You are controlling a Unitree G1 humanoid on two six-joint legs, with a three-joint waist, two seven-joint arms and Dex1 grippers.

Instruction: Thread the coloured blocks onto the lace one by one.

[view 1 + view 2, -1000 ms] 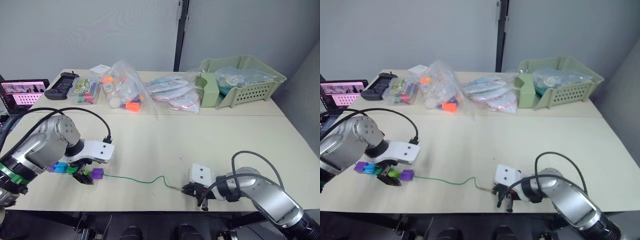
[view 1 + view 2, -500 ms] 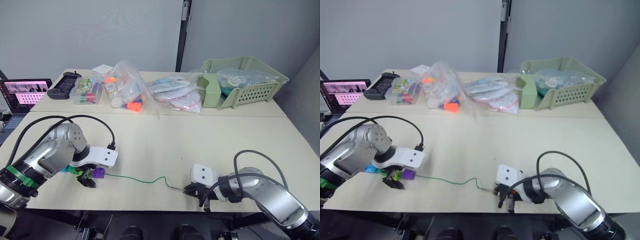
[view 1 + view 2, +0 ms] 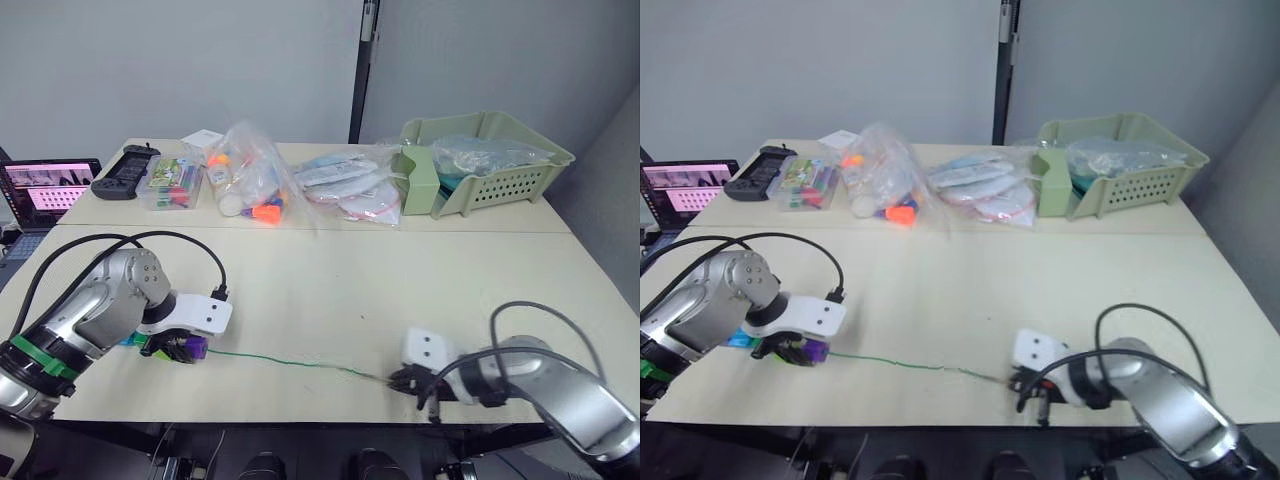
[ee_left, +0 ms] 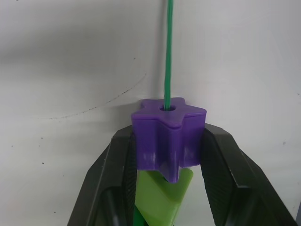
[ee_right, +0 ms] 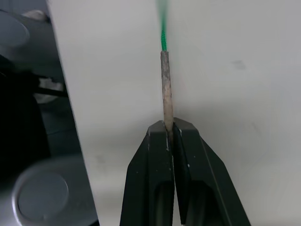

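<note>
While the left gripper (image 4: 167, 155) pinches the purple block (image 4: 168, 136), the right gripper (image 5: 170, 136) clamps the lace (image 3: 290, 360) tip near the table (image 3: 400, 280) edge.

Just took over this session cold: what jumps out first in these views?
The green lace lies nearly straight along the table's near edge, between the two hands. The right hand is shut on the lace's stiff tip; the left hand grips a purple block with the lace through its hole and a lime block right behind it. Bagged toys and a green basket sit at the far side.
</note>
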